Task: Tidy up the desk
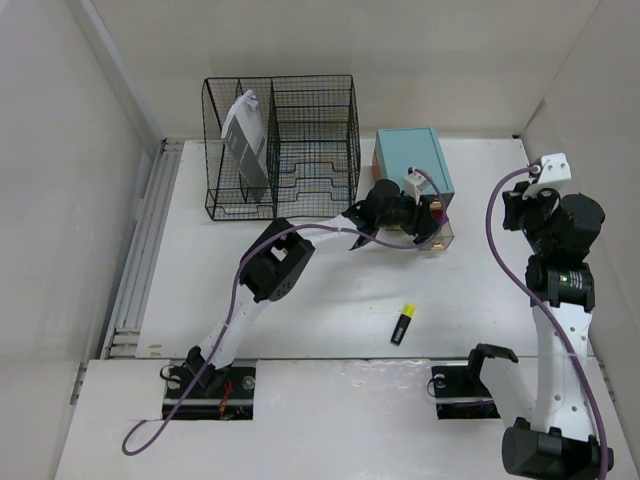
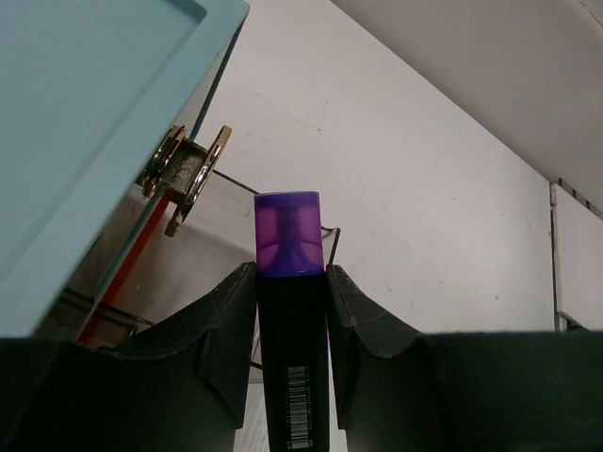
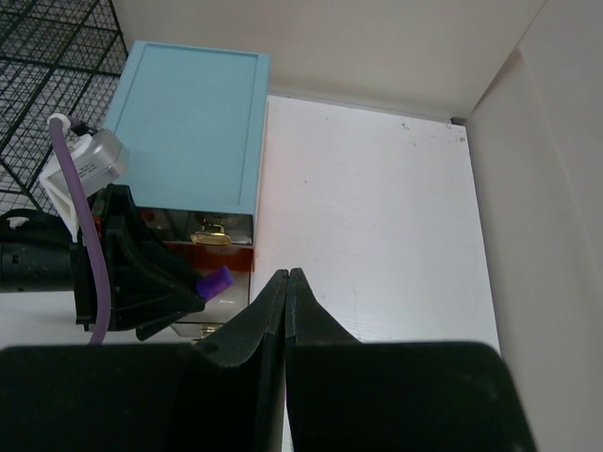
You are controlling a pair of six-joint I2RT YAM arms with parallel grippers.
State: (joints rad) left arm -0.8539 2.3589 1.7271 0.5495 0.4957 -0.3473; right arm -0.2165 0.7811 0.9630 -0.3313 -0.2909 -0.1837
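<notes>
The white desk holds a teal drawer box. My left gripper is shut on a highlighter with a black body and purple cap, holding it right at the front of the box, by a pulled-out clear drawer. The purple cap also shows in the right wrist view. A drawer's gold handle is just left of the cap. My right gripper is shut and empty, up above the desk to the right of the box.
A yellow-capped highlighter lies on the desk in front of the box. A black wire-mesh rack stands at the back left with a white-grey item in its left slot. Side walls close in left and right.
</notes>
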